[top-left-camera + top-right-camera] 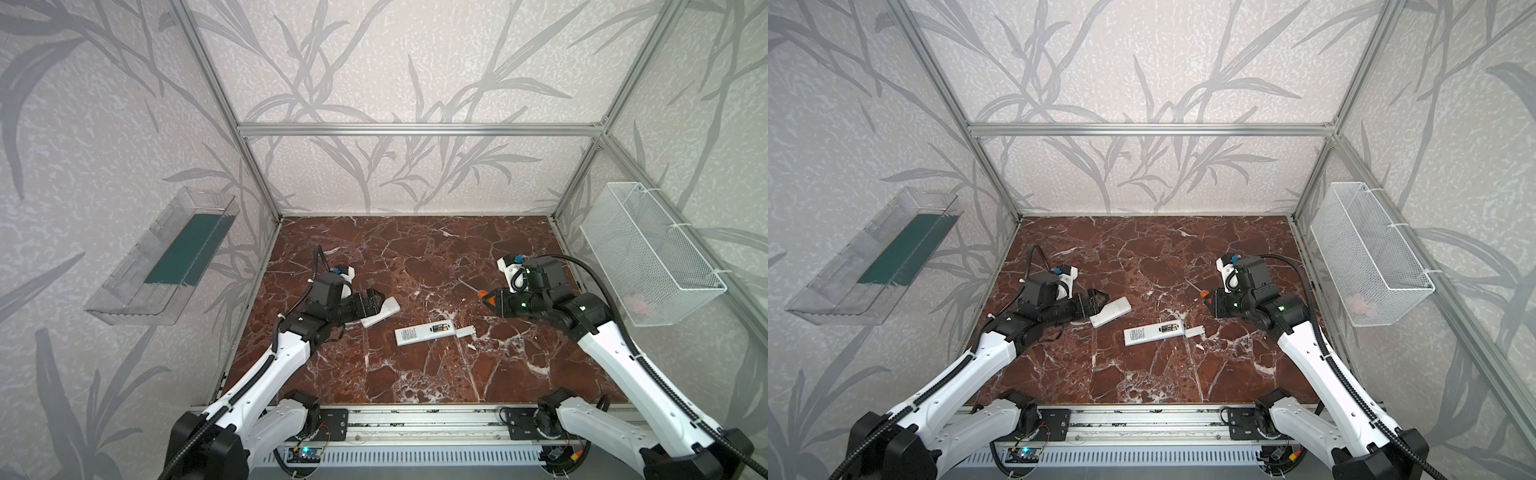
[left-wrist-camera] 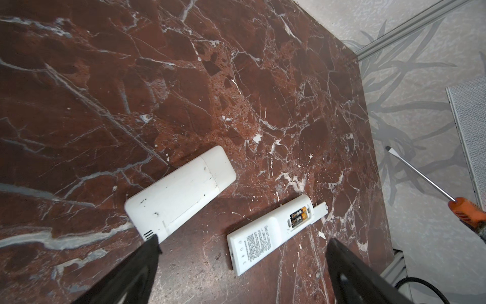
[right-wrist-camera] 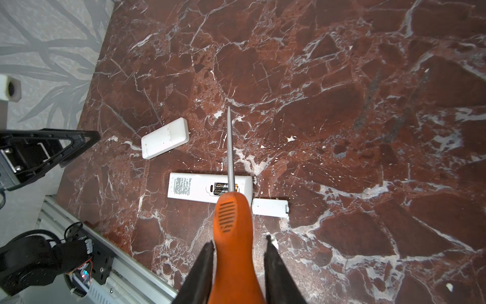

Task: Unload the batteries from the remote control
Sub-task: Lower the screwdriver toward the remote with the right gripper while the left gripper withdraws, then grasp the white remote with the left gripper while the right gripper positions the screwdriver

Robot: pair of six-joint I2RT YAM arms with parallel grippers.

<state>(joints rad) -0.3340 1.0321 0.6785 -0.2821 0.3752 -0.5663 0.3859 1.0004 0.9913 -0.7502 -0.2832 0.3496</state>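
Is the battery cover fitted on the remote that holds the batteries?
No, the cover lies on the table beside the remote, leaving the batteries exposed.

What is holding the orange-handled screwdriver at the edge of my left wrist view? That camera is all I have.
Observer: The right gripper is shut on the screwdriver by its handle. The right wrist view shows the jaws on either side of it.
Operator: And the white tab beyond the open remote?
Observer: That is the battery cover. It is fully off the open remote and lies flat on the table by its end.
Operator: Is anything mounted on the left wall?
Observer: Yes. In both top views a clear tray with a green liner hangs there.
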